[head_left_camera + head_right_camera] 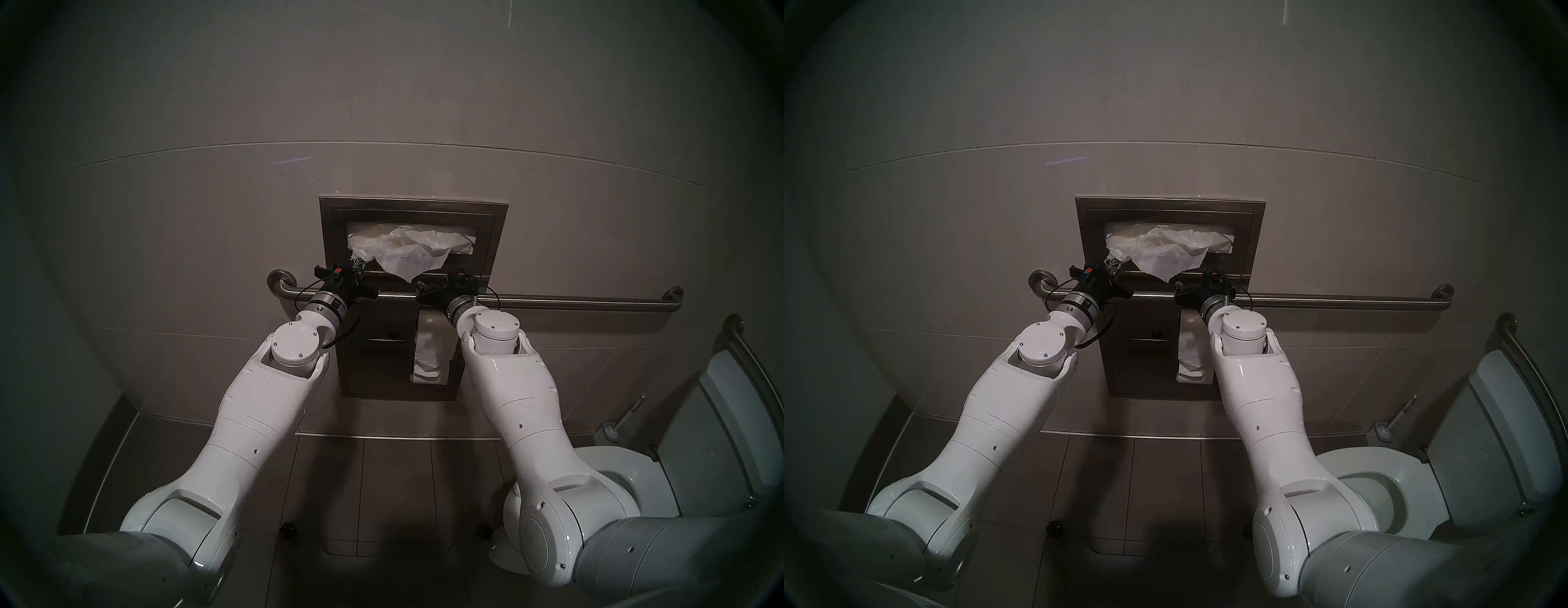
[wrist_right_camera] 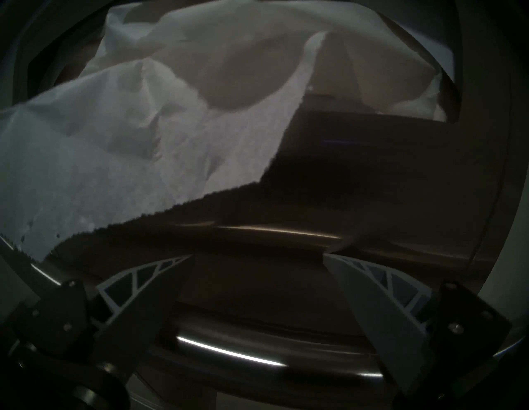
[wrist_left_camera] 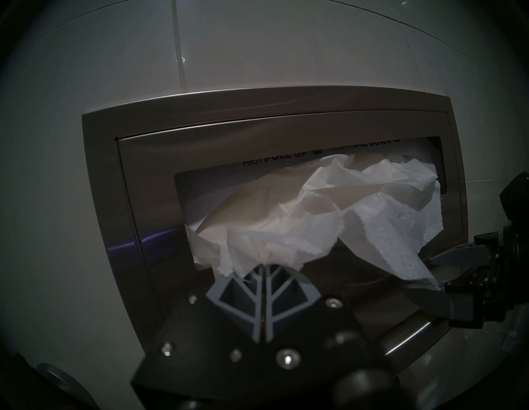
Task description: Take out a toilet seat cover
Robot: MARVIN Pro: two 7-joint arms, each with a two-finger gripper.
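The toilet seat cover [image 1: 403, 250] is a crinkled white tissue sheet hanging partly out of the slot of a steel wall dispenser [image 1: 413, 208]. My left gripper [image 1: 359, 266] is shut on the sheet's lower left corner; the left wrist view shows its fingers [image 3: 264, 270] pinching the tissue [image 3: 315, 217]. My right gripper [image 1: 420, 286] is open and empty just below the sheet's hanging tip. In the right wrist view the gripper [image 2: 257, 256] is spread wide, with the sheet [image 2: 114, 143] above and to its left.
A steel grab bar [image 1: 572, 302] runs along the wall right under both grippers. A toilet paper strip [image 1: 428, 356] hangs in the dispenser's lower part. The toilet [image 1: 615, 463] and a toilet brush [image 1: 611, 431] stand at the right.
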